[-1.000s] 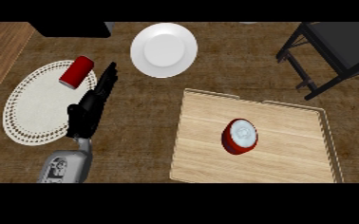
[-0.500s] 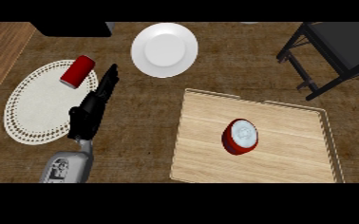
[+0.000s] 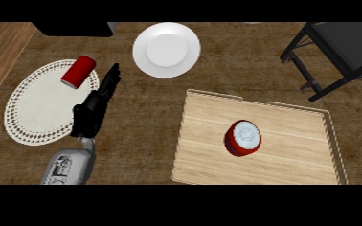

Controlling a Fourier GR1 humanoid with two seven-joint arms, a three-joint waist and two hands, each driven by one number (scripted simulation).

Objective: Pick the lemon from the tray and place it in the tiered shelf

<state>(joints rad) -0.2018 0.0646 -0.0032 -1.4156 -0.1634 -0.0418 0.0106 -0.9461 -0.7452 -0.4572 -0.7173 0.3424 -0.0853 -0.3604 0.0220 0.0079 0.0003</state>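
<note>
One round object lies on the wooden tray, left of the tray's centre: red sides, pale face turned up. No yellow lemon shows; this is the only thing on the tray, so it probably stands in for the task's fruit. Judgement: light, stiff, smooth rind, apt to roll; take it across the red sides, fingers against thumb.

Off the tray's upper right: one dark tiered shelf. Off its upper left: one white plate. Further left: one lace mat, one red can lying on it.

One hand visible: left hand, fingers straight, empty, over the mat's right edge. Right hand unseen.
</note>
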